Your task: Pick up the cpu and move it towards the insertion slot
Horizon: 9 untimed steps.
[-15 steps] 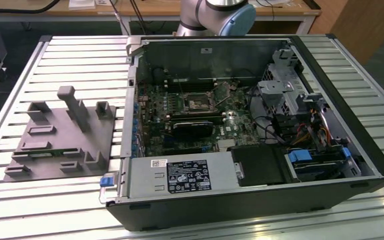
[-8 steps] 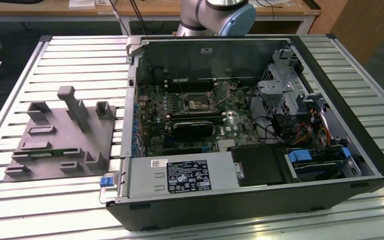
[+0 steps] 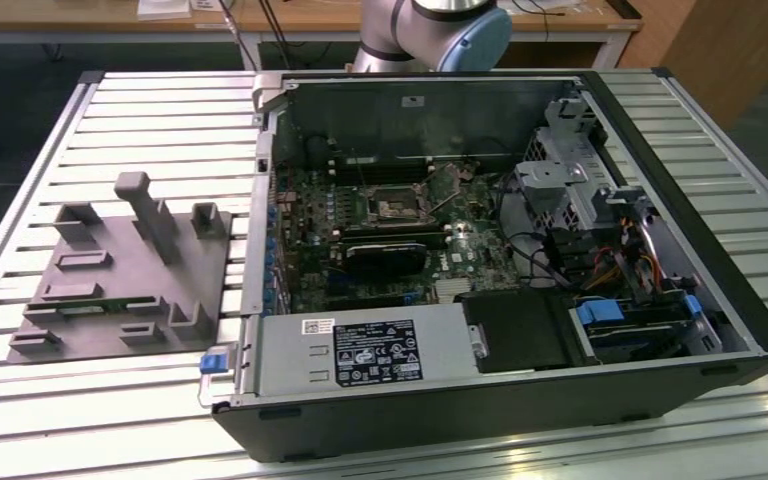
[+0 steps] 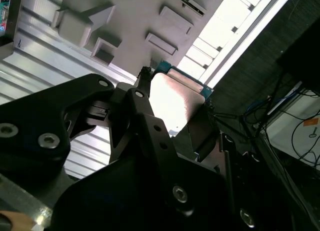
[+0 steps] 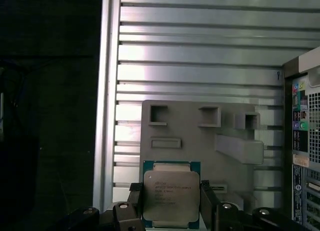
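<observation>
In the claw point(image 5: 171, 192), cpu point(image 5: 171, 197) lid up

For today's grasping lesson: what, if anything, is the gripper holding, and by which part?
The gripper holds the cpu, its fingers pinching two opposite side edges; the metal top is bare.

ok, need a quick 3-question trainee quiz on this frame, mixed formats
1. True or false: the cpu is clamped between the jaws of the gripper.
2. In the first wrist view, what lies behind the cpu? A) grey fixture B) motherboard C) bare floor
3. Fill in: in the exterior view, the grey fixture stands on the slatted table to the exterior view's ___ of the computer case.

Key: 1 true; 2 A; 3 left.
</observation>
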Available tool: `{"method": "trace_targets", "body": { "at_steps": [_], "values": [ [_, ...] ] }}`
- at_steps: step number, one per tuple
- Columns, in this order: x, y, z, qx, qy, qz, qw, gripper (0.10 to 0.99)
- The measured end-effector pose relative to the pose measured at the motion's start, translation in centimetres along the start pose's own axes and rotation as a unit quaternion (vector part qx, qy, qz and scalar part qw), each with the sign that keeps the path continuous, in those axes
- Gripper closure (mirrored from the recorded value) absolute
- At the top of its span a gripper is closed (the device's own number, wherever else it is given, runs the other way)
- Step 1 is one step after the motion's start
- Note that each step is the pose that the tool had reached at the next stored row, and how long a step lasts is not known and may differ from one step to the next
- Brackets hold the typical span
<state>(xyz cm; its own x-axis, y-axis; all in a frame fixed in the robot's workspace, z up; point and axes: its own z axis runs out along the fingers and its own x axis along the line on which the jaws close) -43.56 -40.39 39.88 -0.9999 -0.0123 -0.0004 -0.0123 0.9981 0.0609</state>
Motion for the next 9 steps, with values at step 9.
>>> {"method": "trace_targets", "body": {
  "at_steps": [9],
  "values": [
    [-0.36, 0.05, -0.81, -0.0001, -0.0001, 0.0, 1.0, 0.541]
  ]
}}
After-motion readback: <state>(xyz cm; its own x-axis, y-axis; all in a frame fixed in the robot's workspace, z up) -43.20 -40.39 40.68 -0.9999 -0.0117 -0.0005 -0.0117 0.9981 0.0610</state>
